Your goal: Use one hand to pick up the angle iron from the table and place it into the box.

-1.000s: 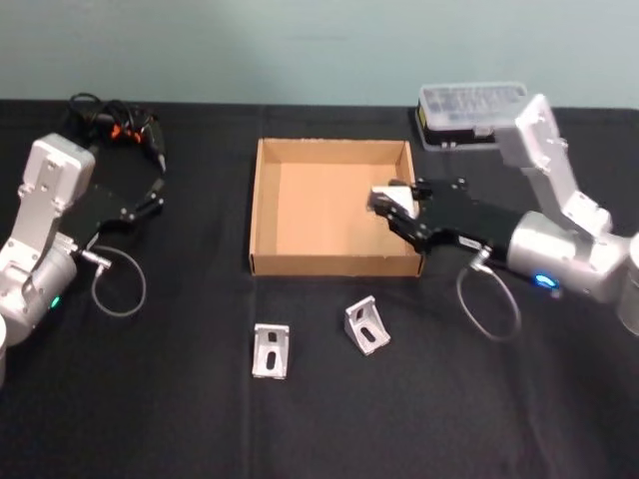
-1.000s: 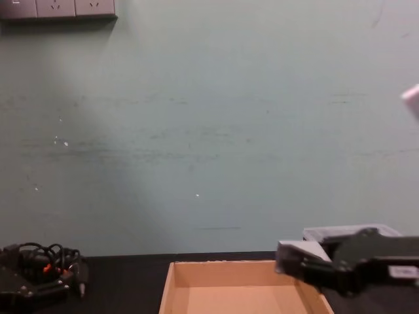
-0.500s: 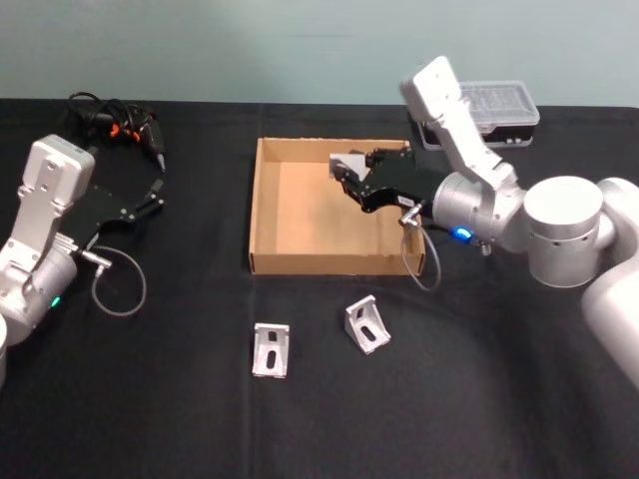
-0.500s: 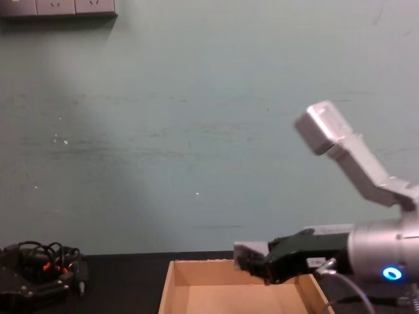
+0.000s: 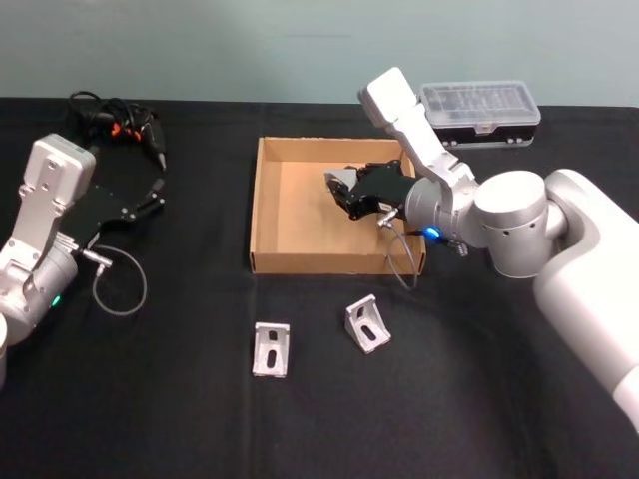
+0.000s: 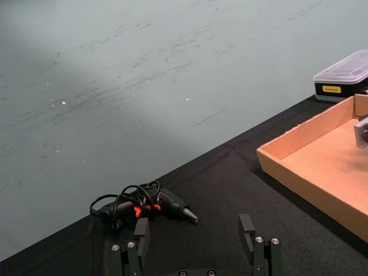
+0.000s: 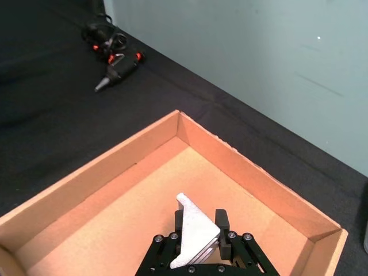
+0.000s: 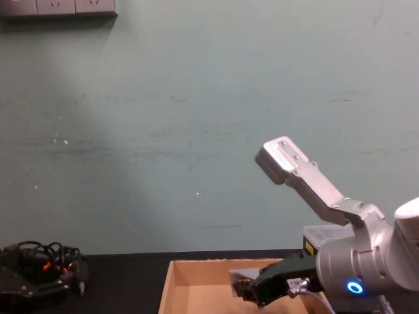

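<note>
My right gripper (image 5: 339, 190) is shut on a silver angle iron (image 7: 194, 226) and holds it above the floor of the tan cardboard box (image 5: 256, 215), near the box's middle. The right wrist view looks down past the bracket onto the box (image 7: 115, 167). From the chest, the right gripper (image 8: 245, 288) hangs just below the box's back rim (image 8: 196, 264). Two more angle irons (image 5: 271, 349) (image 5: 367, 324) lie on the black table (image 5: 150, 399) in front of the box. My left gripper (image 5: 155, 195) rests open at the far left, with its fingers (image 6: 247, 230) spread over bare tabletop.
A clear-lidded black organiser case (image 5: 479, 105) stands behind the box at the right. A black tool with orange marks and a coiled cable (image 5: 115, 120) lies at the back left. A loose cable loop (image 5: 118, 284) hangs by the left arm.
My right gripper has carried the angle iron leftward from the box's right wall to over its middle, the arm swinging in behind it. The left arm has not moved.
</note>
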